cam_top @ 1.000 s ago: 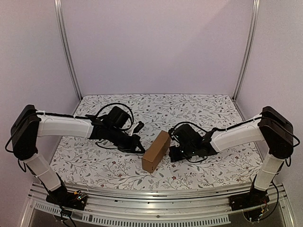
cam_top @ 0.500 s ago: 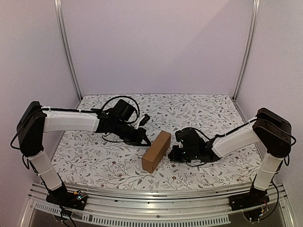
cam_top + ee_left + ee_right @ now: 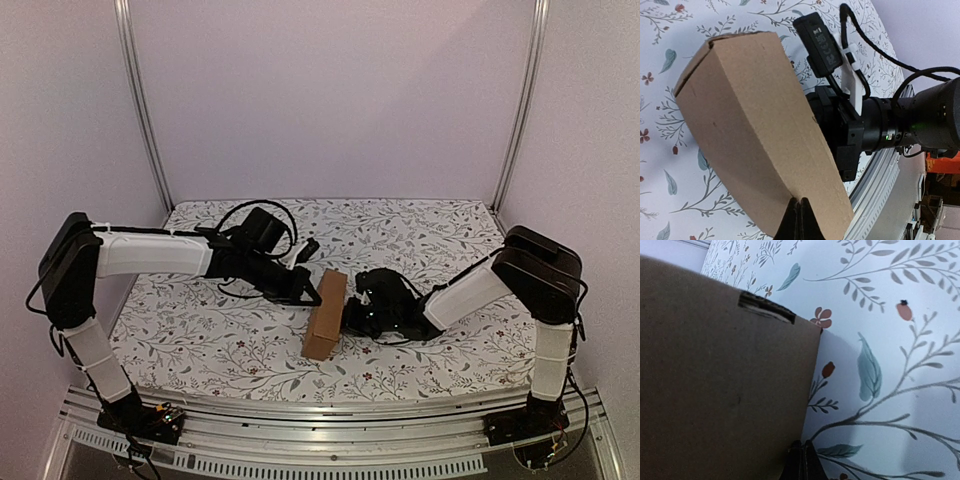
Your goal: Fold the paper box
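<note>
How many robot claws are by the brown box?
2. The left claw is shut just left of the paper box; the right claw is shut just right of it.

Soft, even, diffuse light; faint shadow beside the paper box point(image 3: 715, 390), its near surface slightly out of focus.

Right end effector point(image 3: 347, 317) nearer paper box point(image 3: 323, 318)

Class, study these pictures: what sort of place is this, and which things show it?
Probably a robotics lab's enclosed test cell: plain walls framed by aluminium posts, a left arm and right arm bolted to a metal rail, and one paper box on a floral-covered table.
</note>
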{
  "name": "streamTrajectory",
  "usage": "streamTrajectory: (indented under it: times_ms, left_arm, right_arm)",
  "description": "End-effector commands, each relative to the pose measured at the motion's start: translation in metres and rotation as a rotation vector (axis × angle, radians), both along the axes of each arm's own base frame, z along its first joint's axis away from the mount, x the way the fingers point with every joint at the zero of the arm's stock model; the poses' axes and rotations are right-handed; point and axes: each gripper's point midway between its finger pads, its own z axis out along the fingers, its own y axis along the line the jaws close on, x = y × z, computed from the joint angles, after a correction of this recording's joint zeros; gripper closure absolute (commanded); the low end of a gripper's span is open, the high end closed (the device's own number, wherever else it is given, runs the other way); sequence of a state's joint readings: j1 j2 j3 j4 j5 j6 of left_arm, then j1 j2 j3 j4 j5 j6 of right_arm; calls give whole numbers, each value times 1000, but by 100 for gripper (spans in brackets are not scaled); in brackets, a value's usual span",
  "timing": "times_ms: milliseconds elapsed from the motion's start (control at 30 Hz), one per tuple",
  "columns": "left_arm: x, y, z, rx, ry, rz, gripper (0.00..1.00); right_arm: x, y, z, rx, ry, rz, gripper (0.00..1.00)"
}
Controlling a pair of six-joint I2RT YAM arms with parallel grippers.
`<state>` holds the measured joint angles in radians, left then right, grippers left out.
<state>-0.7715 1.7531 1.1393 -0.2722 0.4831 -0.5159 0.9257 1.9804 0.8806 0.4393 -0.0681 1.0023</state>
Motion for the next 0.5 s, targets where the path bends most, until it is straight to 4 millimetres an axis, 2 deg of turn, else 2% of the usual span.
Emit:
streamTrajectory:
  times_ms: [0,100,200,333,467]
  left_arm:
    - [0,10,-3,30,-8,10,100]
    - [-2,13,-8,39,-2,13,100]
    - [-3,15,-13,46,6,18,100]
    - [-3,13,-15,43,12,20,100]
    - [-1,12,-15,44,12,19,100]
  right_arm:
    - [-5,14,-30,-22,81,50,100]
    - [-3,24,-36,-10,95,65,100]
    - [-2,21,-44,-29,96,56,100]
    - [-5,3,-57,-67,113,36,99]
    - [-7,-28,-72,-126,126,-4,99]
